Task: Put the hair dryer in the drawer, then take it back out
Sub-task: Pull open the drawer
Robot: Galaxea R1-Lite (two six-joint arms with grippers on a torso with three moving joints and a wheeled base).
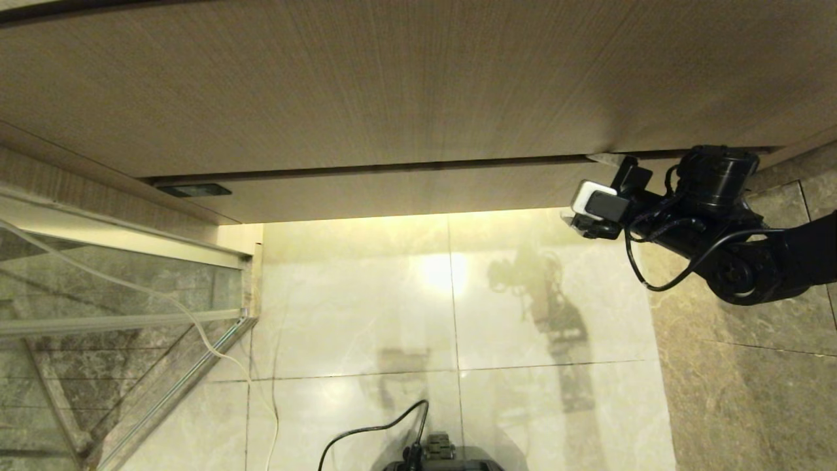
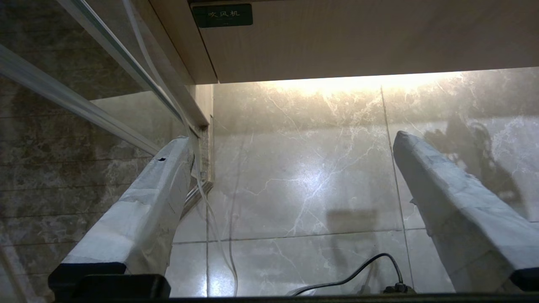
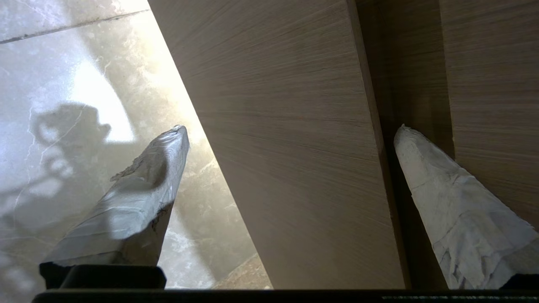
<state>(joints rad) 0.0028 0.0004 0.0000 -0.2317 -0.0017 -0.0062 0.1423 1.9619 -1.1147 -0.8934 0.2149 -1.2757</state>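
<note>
The drawer is the low, wide beige wood-grain band under the taller wood-grain panel; it looks pushed in, with a dark gap line above it. My right gripper is at the drawer's right end. In the right wrist view it is open and straddles the drawer front: one finger sits in the dark gap above, the other is below, over the floor. My left gripper hangs open and empty over the floor. The hair dryer is out of view.
A glass partition with a metal frame stands at the left, with a thin white cable running down it. A dark label marks the drawer's left end. A black cable lies on the glossy marble floor near my base.
</note>
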